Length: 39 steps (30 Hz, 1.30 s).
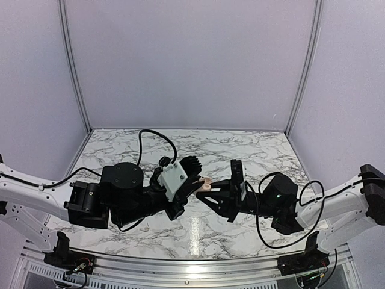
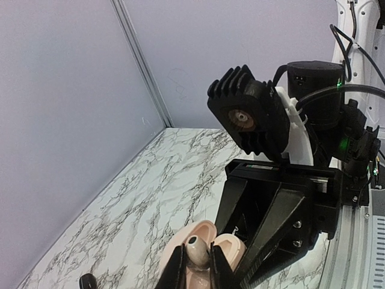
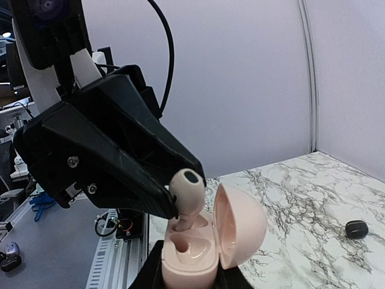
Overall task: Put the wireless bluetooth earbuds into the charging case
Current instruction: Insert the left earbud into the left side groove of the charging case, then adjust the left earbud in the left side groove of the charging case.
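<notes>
The charging case (image 3: 189, 259), pale pink with its hinged lid (image 3: 240, 226) open to the right, is held upright above the table. My right gripper (image 3: 189, 283) is shut on its base. My left gripper (image 2: 197, 265) is shut on a pale beige earbud (image 2: 197, 248) with a dark opening at its tip. That earbud (image 3: 186, 189) stands with its stem down in the far socket of the case; the near socket is bare. From above, the case (image 1: 206, 183) shows between the two grippers at mid table.
A small black rounded object (image 3: 356, 229) lies on the marble table (image 1: 252, 144), seen also as the black object (image 2: 88, 280) low in the left wrist view. Pale walls enclose the back and sides. A metal rail (image 1: 180, 265) runs along the near edge.
</notes>
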Tool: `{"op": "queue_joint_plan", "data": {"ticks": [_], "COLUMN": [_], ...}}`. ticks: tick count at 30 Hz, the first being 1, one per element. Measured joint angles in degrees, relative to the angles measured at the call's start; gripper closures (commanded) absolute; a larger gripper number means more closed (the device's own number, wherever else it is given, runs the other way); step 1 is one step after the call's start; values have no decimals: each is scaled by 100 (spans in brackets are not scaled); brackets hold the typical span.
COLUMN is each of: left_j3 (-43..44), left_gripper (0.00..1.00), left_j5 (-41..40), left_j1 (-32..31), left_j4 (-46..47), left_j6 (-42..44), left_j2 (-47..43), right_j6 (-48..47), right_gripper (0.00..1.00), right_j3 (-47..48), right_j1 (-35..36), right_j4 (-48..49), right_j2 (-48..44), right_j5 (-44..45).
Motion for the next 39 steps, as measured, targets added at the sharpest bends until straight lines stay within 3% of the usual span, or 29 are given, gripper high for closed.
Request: {"op": "queue_joint_plan", "data": {"ticks": [16,20,29,34,39], "left_j3": [-68,-70,-369,-531,-540], "left_gripper": [78,72,37,3,1], "left_j5": [52,35,-162,-236,-284], "left_j1": [-7,-7,-17,-24,22], "left_j4": [85,92,63,57,37], "left_j6": [-146,-166,-402,-658,-973], "left_j2": [-2,-4,-354,-678,-704], "right_j6": [133,109,-76,-225,-358], "right_gripper": [100,100,100,100,100], "right_j3": [37,37,39,116,317], "right_j1": [-4,-4,-4,-4,-4], "right_j4": [96,94,-199,-678,-1215], "right_j2": [-4,-4,-210,-398,-446], "right_j5": [20,15,337,817,1281]}}
